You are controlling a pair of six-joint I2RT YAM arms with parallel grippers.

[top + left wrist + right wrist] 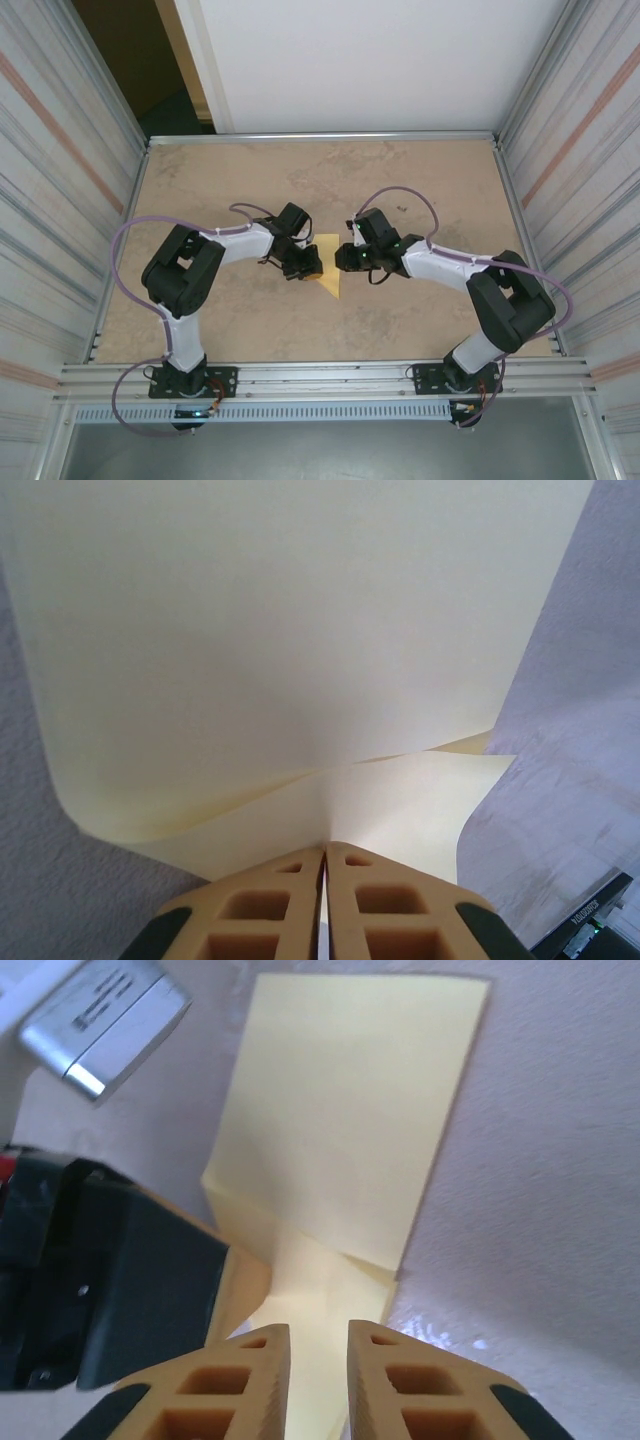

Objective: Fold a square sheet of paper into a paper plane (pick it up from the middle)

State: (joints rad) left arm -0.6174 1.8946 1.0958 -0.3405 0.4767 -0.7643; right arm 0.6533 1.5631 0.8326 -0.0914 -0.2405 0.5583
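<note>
**Operator:** State of the left claw [324, 848]?

**Technician:** Nearly closed. In the left wrist view its two tan fingers nearly meet, with a narrow gap. An edge of the square sheet of paper [300, 630] is pinched in the seam between them. From the tips the sheet spreads toward 12 o'clock. A creased flap overlaps it at 3 o'clock, and a corner curls at 8 o'clock.

**Operator:** State of the right claw [319, 1328]?

**Technician:** Released. In the right wrist view its fingers stand slightly apart. Pale-yellow paper shows in the gap, and neither finger visibly presses on it. Beyond the tips the sheet runs toward 12 o'clock as a folded panel, with a slanted fold edge just past the fingertips.

**Operator:** Location of the sheet?

**Technician:** In the top view it sits near the centre of the desk [420, 180], between the two claws. The left claw is at its 9 o'clock and the right claw at its 3 o'clock, both right against it. Its narrow point aims at about 5 o'clock, toward the arm bases. I cannot tell whether it lies flat or is lifted.
</note>
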